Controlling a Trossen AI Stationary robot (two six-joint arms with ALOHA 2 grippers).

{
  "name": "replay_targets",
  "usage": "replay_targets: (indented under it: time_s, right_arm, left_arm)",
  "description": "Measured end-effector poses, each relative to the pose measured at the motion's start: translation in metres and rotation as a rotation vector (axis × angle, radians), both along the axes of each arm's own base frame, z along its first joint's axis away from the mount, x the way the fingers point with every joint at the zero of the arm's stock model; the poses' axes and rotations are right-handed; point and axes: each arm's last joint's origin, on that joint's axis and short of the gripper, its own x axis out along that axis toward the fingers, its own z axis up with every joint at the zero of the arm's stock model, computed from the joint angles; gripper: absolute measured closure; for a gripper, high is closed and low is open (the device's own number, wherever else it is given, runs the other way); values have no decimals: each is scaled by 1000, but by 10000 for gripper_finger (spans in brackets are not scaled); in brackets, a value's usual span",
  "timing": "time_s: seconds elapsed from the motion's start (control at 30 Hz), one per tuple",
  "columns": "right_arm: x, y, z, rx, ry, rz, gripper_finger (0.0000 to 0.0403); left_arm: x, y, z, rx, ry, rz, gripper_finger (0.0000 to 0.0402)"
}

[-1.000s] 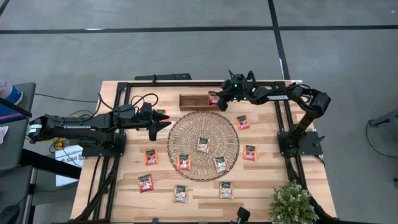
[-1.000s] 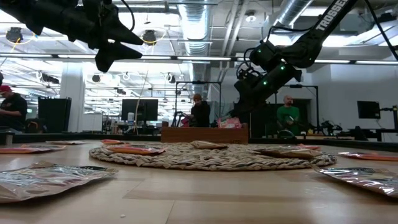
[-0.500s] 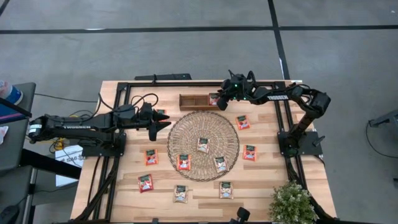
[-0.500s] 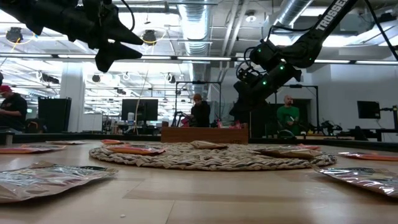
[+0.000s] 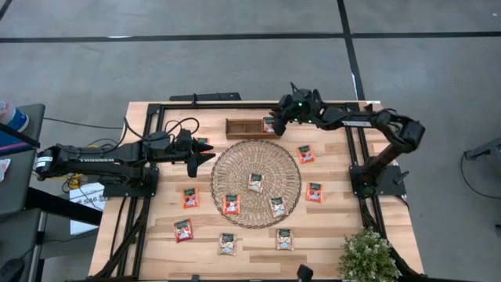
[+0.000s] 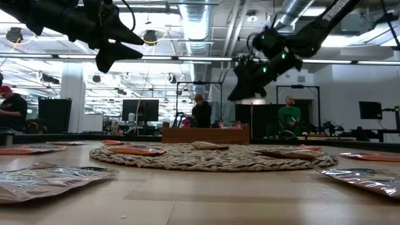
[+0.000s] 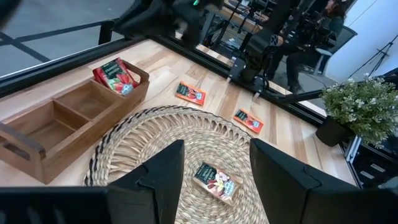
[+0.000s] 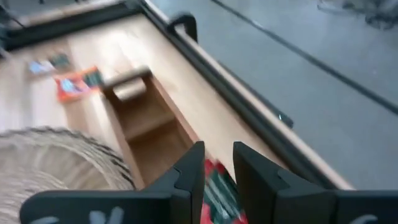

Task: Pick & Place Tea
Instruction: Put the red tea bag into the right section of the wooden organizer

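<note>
— Since one second ago, what is different?

— Only the right gripper (image 6: 240,81) has moved: it has lifted away from the right end of the wooden tray (image 5: 249,126), and its jaws, closed before, now stand a little apart with nothing between them. A red sachet (image 7: 116,75) lies in the right compartment of the tray, leaning on its wall.

— And the other arm?

— The left gripper (image 5: 205,157) hangs above the table at the left of the woven mat (image 5: 292,178), jaws wide apart and empty.

— How much of the task is done, in your opinion?

— I think very little. I can see one sachet in the tray, and the two other compartments look empty in the left wrist view. Three sachets lie on the mat and about seven more on the bare table (image 5: 329,227) around it, so most of the work is left.

— What can you not see well?

— The right wrist view is blurred; the red thing below its fingers is probably the same sachet, but I cannot read it. One more sachet is half hidden under the left arm, so my count is not sure. The plant (image 5: 366,257) at the near right corner is cut off by the edge.
</note>
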Motion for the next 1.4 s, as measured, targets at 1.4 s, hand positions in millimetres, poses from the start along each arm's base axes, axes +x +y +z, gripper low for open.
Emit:
replay_targets:
  time_s: [1.4]
  right_arm:
    - [-100, 130, 86, 110, -197, 146, 326]
  left_arm:
    - [1, -40, 5, -453, 686, -153, 227]
